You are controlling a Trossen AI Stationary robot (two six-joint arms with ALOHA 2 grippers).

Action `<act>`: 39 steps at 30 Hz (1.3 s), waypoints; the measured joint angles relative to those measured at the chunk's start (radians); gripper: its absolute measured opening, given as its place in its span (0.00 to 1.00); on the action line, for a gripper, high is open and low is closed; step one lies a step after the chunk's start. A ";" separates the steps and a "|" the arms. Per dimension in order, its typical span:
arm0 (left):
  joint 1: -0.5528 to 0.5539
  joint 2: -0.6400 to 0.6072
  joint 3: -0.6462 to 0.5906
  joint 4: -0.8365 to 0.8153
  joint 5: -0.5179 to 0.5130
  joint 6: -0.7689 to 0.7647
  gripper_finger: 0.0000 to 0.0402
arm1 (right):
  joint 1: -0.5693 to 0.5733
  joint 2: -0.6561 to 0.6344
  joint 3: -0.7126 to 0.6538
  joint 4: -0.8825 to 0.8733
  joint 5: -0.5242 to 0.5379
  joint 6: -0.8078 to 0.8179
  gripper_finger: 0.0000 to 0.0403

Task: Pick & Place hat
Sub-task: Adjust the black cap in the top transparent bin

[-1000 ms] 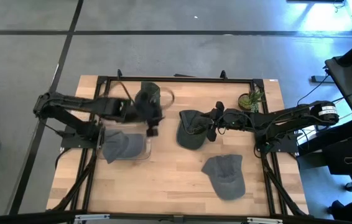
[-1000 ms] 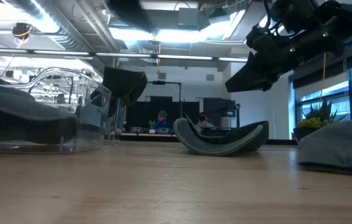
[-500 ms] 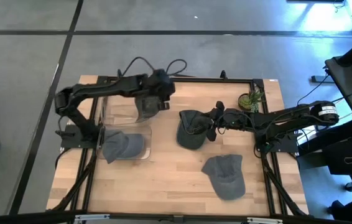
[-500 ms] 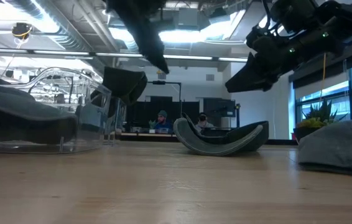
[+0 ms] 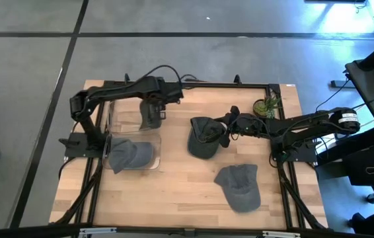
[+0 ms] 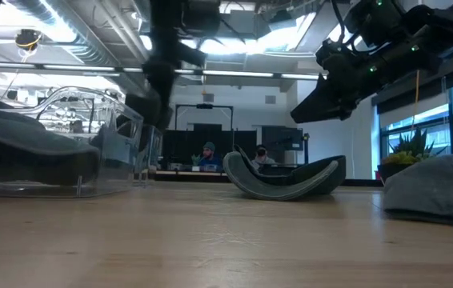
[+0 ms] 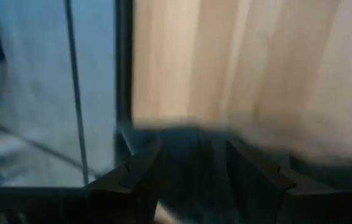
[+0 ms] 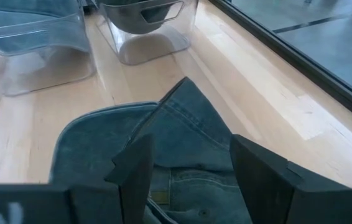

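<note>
Four grey-blue denim hats and two clear bins are on the table. My left gripper is open above the far clear bin, where one hat lies. This wrist view is blurred. My right gripper is open and hovers above the middle hat. That hat lies on the table with both ends curled upward. Another hat lies flat near the table's right near part.
The near clear bin on the table's left holds another hat. A small potted plant stands at the far right. Bare wood stretches along the near edge. People sit in the room beyond the table.
My left arm has swung across the table's left toward the far edge. Its gripper has then come down over the far bin. The hat in that bin has shifted.
</note>
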 joint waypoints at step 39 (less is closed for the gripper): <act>0.058 -0.058 0.017 -0.123 0.173 -0.166 0.44 | -0.005 0.002 0.000 -0.017 0.016 -0.004 0.52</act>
